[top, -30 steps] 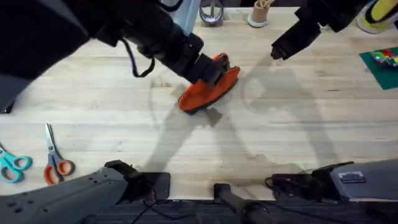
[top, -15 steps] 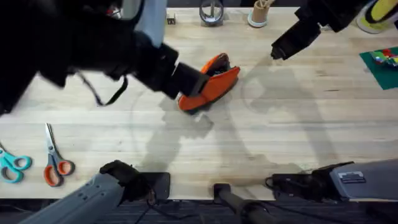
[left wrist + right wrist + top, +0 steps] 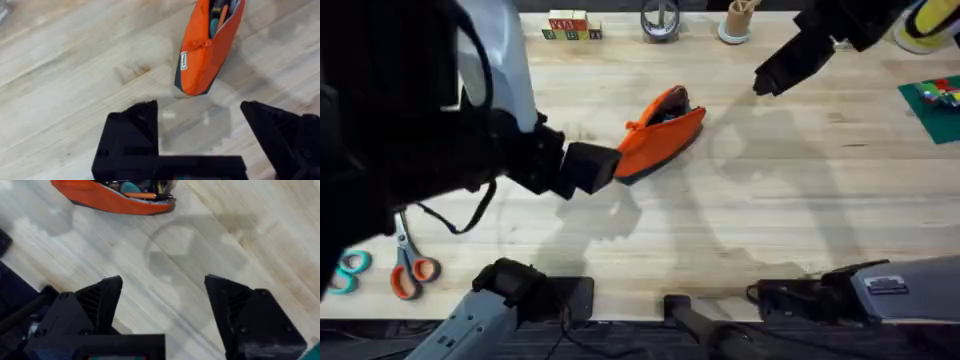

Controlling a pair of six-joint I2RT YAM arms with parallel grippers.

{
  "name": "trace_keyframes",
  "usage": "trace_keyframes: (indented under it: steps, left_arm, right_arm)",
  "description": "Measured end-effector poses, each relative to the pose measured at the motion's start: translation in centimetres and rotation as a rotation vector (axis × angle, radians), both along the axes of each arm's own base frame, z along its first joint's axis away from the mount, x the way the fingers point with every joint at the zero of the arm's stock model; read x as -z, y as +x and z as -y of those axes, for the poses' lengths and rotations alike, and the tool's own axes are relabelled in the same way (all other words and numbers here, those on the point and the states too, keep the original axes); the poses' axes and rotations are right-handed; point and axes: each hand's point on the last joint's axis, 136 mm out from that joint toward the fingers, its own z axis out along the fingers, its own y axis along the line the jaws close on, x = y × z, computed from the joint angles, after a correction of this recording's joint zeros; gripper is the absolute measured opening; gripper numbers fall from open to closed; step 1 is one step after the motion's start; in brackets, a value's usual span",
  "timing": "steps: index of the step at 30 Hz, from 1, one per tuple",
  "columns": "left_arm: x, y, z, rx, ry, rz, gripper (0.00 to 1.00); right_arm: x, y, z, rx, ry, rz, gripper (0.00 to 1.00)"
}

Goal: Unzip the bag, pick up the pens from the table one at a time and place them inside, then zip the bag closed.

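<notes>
Since a second ago the left gripper [image 3: 605, 165] has been drawn back from the bag [image 3: 660, 135] toward 8 o'clock, and the pouch is left free on the table [image 3: 770, 210]; its fingers are spread with nothing between them. The right gripper [image 3: 767, 82] is held above the table at 2 o'clock of the bag, jaws likewise spread. The zipper gapes, pens [image 3: 220, 17] showing inside, so zipping is judged to remain. The bag's long axis runs from 8 o'clock to 2 o'clock
</notes>
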Motion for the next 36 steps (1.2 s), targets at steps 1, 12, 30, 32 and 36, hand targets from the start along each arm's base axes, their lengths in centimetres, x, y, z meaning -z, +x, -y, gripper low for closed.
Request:
trace_keyframes:
  steps: [1, 12, 30, 32, 36]
  left_arm:
    - [0.3, 0.0, -0.1, -0.002, 0.002, 0.001, 0.994]
    - [0.9, 0.6, 0.2, 0.006, -0.001, 0.004, 0.993]
    - [1.9, -0.3, -0.1, 0.006, 0.018, -0.05, 0.993]
    - [1.9, -0.3, -0.1, 0.006, 0.019, -0.053, 0.993]
    - [1.9, -0.3, -0.1, 0.006, 0.019, -0.053, 0.993]
  right_arm:
    - [0.0, -0.1, -0.2, -0.002, 0.01, -0.003, 0.997]
    - [-1.1, -0.4, -3.0, -0.03, 0.18, -0.024, 0.998]
    - [-2.2, 0.6, -10.6, -0.168, 0.196, 0.134, 0.997]
    - [-2.2, 0.8, -11.6, -0.189, 0.18, 0.164, 0.997]
    - [-2.4, 1.2, -13.1, -0.22, 0.159, 0.228, 0.997]
